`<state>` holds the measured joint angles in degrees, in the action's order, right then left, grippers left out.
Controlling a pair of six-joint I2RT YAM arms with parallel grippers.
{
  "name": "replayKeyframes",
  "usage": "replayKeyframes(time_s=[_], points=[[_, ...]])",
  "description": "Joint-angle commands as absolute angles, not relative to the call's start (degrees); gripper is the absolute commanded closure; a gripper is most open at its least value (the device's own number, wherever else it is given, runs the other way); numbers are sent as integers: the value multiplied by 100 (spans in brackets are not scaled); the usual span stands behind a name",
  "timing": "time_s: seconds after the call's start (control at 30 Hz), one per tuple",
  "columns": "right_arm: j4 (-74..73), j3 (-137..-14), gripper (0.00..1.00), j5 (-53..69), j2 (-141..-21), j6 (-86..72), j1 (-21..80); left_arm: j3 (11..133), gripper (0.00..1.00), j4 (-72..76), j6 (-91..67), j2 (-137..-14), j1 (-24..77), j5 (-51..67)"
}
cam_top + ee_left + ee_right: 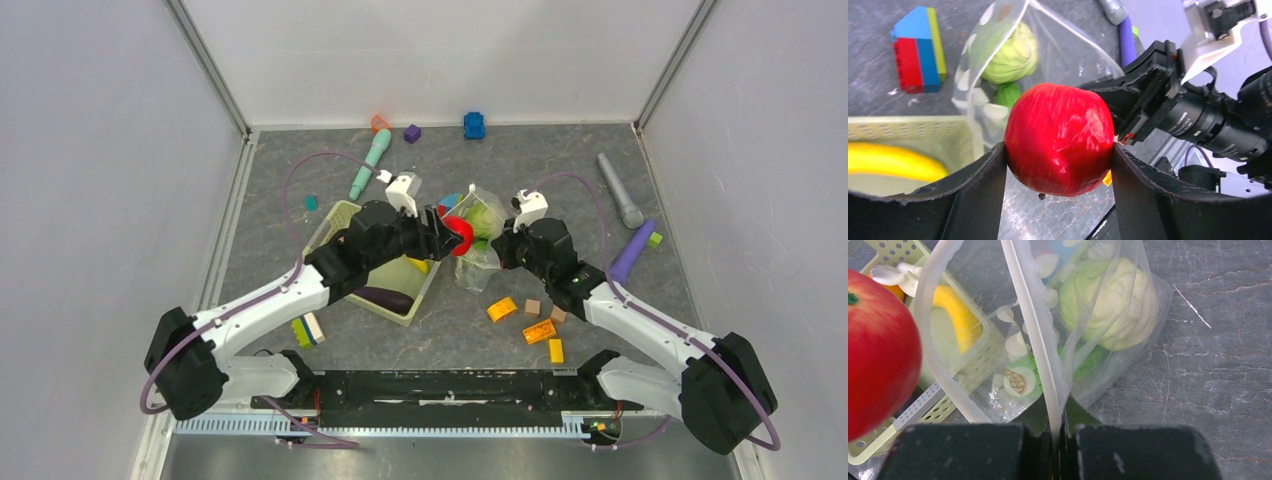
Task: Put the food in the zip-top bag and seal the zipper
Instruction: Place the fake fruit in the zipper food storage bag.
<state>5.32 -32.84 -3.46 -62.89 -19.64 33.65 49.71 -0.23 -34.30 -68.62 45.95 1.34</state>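
Observation:
My left gripper (pixel 456 236) is shut on the red tomato (pixel 1060 138) and holds it in the air at the open mouth of the zip-top bag (pixel 482 228). My right gripper (pixel 1057 432) is shut on the bag's zipper strip (pixel 1035 340) and holds that edge up. The pale green cabbage (pixel 1108 302) and a green cucumber piece (pixel 1023 380) lie inside the bag. The tomato shows at the left edge of the right wrist view (pixel 878 350). A yellow piece (pixel 955 315) and the dark purple eggplant (pixel 385 299) lie in the basket.
The pale green lattice basket (pixel 335 222) stands left of the bag. Orange, yellow and tan blocks (pixel 530 320) lie near the right arm. A teal stick (pixel 369 163), a grey stick (pixel 620 190), a purple cone (pixel 632 252) and a red-blue block (pixel 915 47) are around.

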Motion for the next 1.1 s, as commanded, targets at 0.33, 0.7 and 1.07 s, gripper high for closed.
replayKeyframes(time_s=[0.33,0.7,1.07], points=[[730,-3234,97,-126,-6008,-2042,3375,6206,83,694,-3258,-8325,5108,-849],[928,-3105,97,-18,-5826,-2078,3375,6946,83,282,-3137,-9270,5320,-1821],[1055,-3094,97,363,-5791,-2109,3373,7328,73,255,-3522,-9823,5399,-2501]])
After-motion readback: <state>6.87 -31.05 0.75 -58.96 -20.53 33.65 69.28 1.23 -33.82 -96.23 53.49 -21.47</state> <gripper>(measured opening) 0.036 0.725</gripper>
